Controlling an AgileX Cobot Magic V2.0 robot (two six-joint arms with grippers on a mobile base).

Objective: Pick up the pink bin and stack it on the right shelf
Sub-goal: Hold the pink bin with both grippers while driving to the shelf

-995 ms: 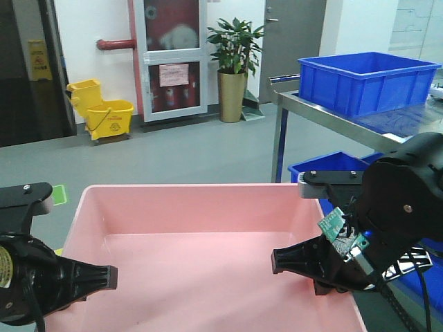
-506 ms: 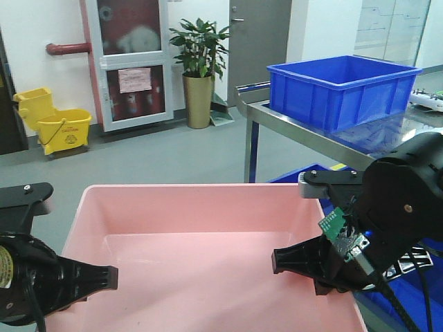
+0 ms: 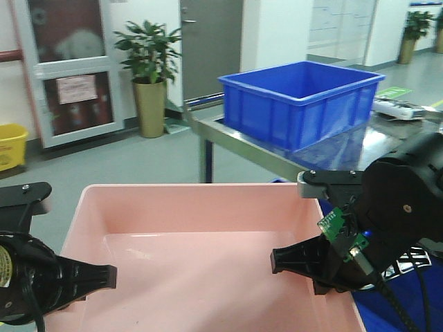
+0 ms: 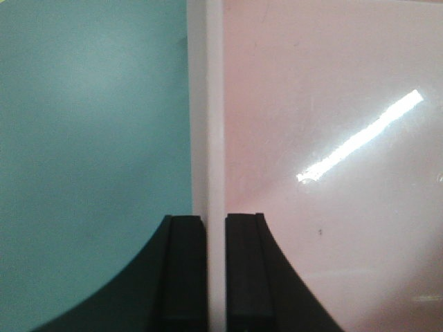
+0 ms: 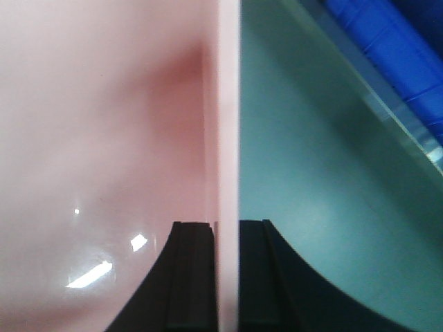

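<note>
The left gripper is closed on the left rim of the pink bin, with one finger inside the wall and one outside. The right gripper clamps the right rim in the same way. The tub is likely too wide and too smooth for one gripper, so opposed pinches on its two side walls are probably what keep it level. It hangs between the arms with its open side up, empty, and the floor shows beneath it in both wrist views. Ahead and to the right is the right shelf, with a blue crate near its left end. The glossy surface beside the crate is mostly bare, which is probably where the bin should go. The bin is not yet over the shelf.
</note>
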